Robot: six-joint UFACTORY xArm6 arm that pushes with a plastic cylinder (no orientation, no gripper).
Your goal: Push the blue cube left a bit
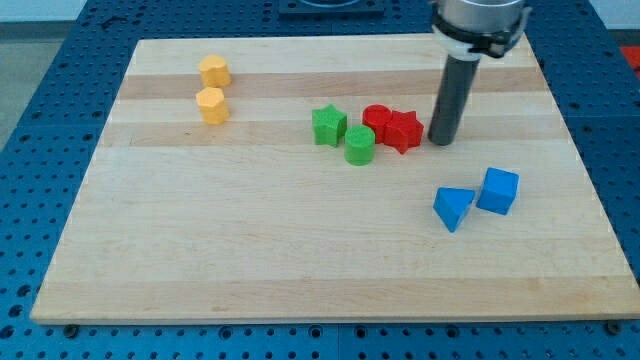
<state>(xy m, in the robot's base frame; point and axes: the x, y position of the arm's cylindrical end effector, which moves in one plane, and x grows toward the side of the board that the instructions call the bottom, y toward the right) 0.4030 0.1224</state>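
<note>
The blue cube (498, 190) lies on the wooden board (250, 260) at the view's right, touching or nearly touching a blue triangular block (453, 207) on its left. My tip (442, 141) rests on the board above and to the left of the blue cube, well apart from it. The tip stands just to the right of a red star block (403, 131), close to it.
A red round block (377, 118) sits behind the red star. A green star block (328, 126) and a green cylinder (360, 145) lie left of them. Two yellow blocks (214, 71) (212, 105) sit at the upper left. The board's right edge is near the cube.
</note>
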